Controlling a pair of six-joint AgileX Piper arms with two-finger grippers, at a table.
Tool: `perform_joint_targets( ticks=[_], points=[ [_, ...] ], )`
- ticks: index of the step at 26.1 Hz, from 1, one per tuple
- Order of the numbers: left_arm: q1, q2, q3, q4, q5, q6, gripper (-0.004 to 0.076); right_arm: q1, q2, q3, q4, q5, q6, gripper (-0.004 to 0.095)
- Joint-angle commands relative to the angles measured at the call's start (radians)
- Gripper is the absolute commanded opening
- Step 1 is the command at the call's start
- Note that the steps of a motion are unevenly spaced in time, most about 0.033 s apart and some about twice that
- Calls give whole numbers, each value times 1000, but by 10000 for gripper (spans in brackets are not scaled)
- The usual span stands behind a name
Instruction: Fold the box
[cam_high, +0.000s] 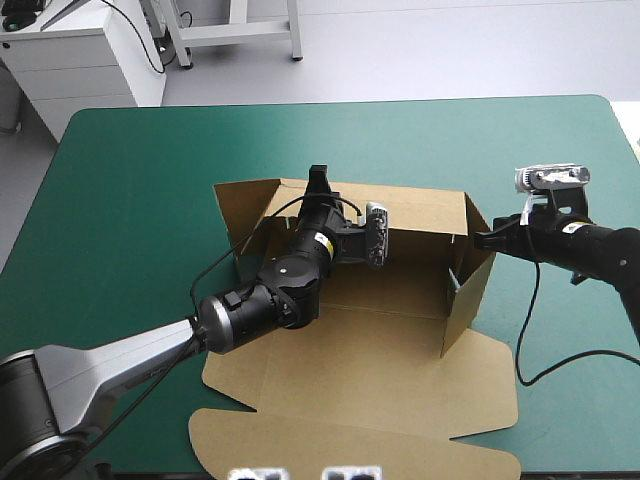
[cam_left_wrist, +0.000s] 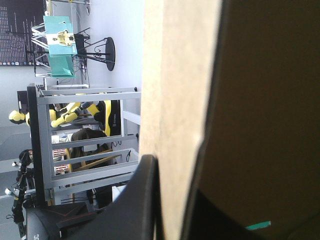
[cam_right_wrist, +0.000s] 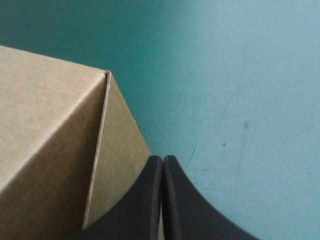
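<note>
The brown box (cam_high: 400, 290) is seen mid-frame on the teal-green counter (cam_high: 130, 200), with its back wall (cam_high: 420, 210) and right wall (cam_high: 467, 295) raised and its lid (cam_high: 370, 400) laid flat toward the lower edge. The back wall is pinched by the left jaws, seemingly to keep it upright. The right jaws are pressed together, their tip set against the right wall's outside, probably to brace it for tucking.

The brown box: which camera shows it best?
The high view: the whole box shows, walls raised, lid flat. The left wrist view gives only a close strip of board, the right wrist view one corner.
</note>
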Motion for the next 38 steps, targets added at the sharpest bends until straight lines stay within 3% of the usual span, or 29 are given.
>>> perform_joint_targets(
  ticks=[1, 6, 16, 18, 22, 24, 31, 35, 38],
  points=[
    [-9, -25, -13, -56, 14, -21, -8, -3, 22, -33, 89, 10, -56, -14],
    [-9, -25, -13, -59, 14, -21, -8, -3, 6, 40, 217, 32, -156, -14],
    [-9, -25, -13, -59, 12, -21, -8, -3, -43, 152, 210, 52, -298, -2],
    [-9, -25, -13, -59, 12, -21, -8, -1, -43, 152, 194, 73, -309, 62],
    [-9, -25, -13, -59, 10, -21, -8, -1, -43, 133, 100, 118, -311, 359],
    [-9, -25, -13, -61, 10, -21, -8, -1, -43, 126, 77, 125, -311, 425],
    [-9, -25, -13, -63, 8, -21, -8, 2, -43, 118, 81, 147, -331, 523],
    [-9, -25, -13, -63, 1, -21, -8, 2, -43, 118, 185, 233, -470, 531],
    [-9, -25, -13, -63, 1, -24, -8, 2, -43, 118, 228, 203, -502, 552]
  ],
)
